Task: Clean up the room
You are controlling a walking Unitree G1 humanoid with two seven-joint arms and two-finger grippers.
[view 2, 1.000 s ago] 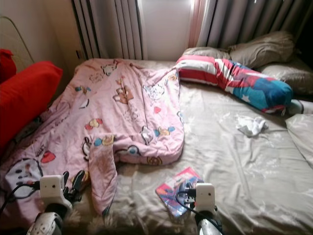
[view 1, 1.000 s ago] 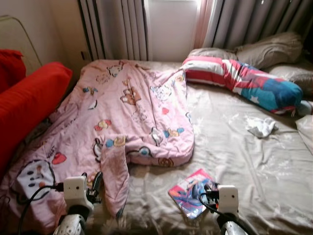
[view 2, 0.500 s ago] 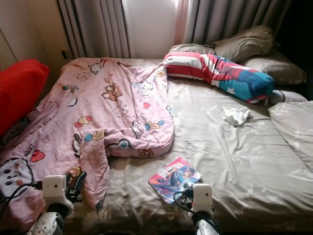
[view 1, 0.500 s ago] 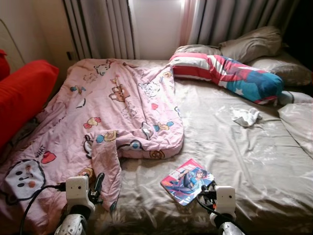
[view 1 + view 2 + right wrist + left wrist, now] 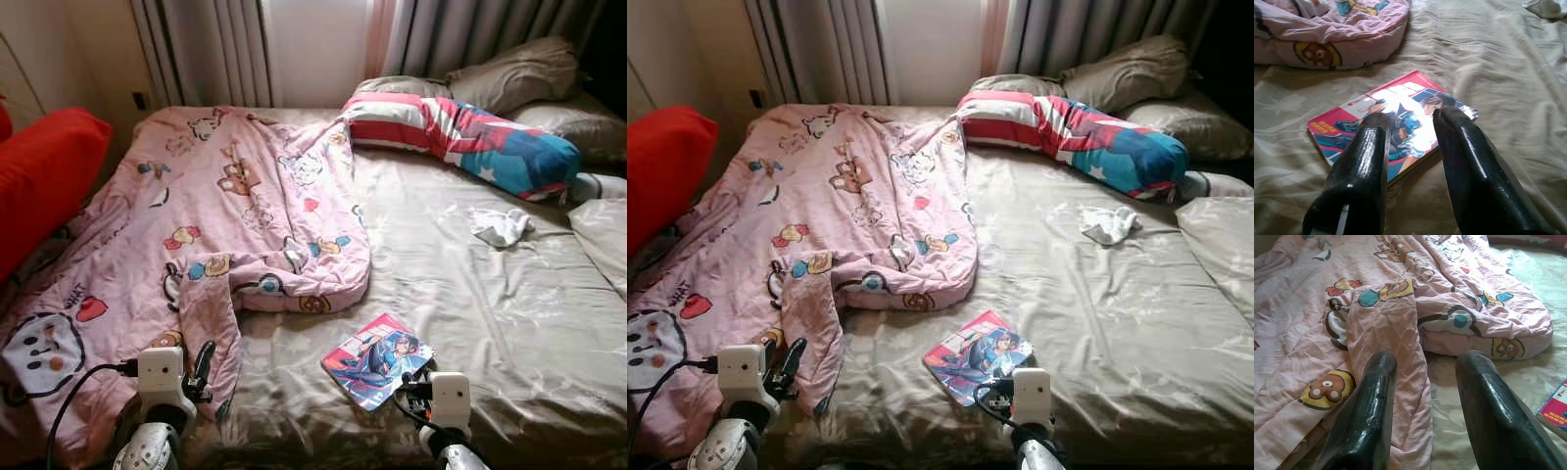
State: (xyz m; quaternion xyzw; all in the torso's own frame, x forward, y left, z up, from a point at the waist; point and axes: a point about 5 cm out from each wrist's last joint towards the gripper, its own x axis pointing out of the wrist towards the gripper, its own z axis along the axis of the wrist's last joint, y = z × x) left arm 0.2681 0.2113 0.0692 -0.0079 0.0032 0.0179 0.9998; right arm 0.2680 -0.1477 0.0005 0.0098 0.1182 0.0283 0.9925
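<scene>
From the head camera I look down on a bed (image 5: 509,323) covered by a beige sheet. A pink cartoon-print blanket (image 5: 196,225) is spread over its left half, reaching from the head edge down to the foot edge, with one narrow flap hanging toward the near edge. A glossy comic book (image 5: 377,358) lies flat on the bare sheet close to the foot edge, just right of that flap and apart from the blanket. A long striped bolster (image 5: 460,142) lies across the head end, beige pillows (image 5: 519,80) behind it at the far right corner. A small crumpled white cloth (image 5: 502,227) sits on the sheet toward the right edge, well apart from the book. A red cushion (image 5: 44,181) stands beside the left edge, and grey curtains (image 5: 211,49) hang behind the head end. My left gripper (image 5: 202,360) hangs over the blanket's near flap; my right gripper (image 5: 416,384) hangs at the book's near corner.

In the left wrist view, the left gripper's fingers (image 5: 1369,406) stand wide apart, holding nothing, poised above the blanket flap near where it meets the sheet.

In the right wrist view, the right gripper's fingers (image 5: 1366,166) are spread apart and empty, and beyond them the book lies face-up on the sheet, the blanket's rolled edge farther off
</scene>
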